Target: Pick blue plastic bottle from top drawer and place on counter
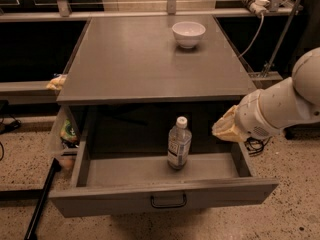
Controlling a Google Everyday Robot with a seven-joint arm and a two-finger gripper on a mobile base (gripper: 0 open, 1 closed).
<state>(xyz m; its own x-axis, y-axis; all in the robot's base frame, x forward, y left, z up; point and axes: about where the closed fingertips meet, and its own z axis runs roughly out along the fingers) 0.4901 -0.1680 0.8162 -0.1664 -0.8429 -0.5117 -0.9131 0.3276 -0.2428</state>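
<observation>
my gripper (226, 129) hangs at the right side of the open top drawer (125, 196), over its right wall. its pale yellowish tip points left into the cavity, about level with the bottle's upper half. i cannot tell from here whether it is released or clenched, and i see nothing held in it. behind it the white arm (280, 106) runs off to the right edge of the view.

left of the tip, apart from it, the clear plastic bottle (179, 144) stands upright on the drawer floor, a little right of centre. above the drawer lies the counter (145, 59), with a white bowl (188, 34) near its far right corner.

i judge this to be the reach: the drawer is out, the bottle is not yet grasped, and nothing has been lifted. the next move calls for bringing the gripper left and slightly down in front of the counter's edge, squaring it to the bottle's body. it should close around the labelled middle rather than the cap. after that the bottle can rise straight up, clear of that edge, and be set down on open counter away from the bowl.

the bottle is clear plastic with a white screw cap and a white-and-blue label round its middle. it is tall for its narrow base, so i expect a sideways nudge would tip it.
</observation>
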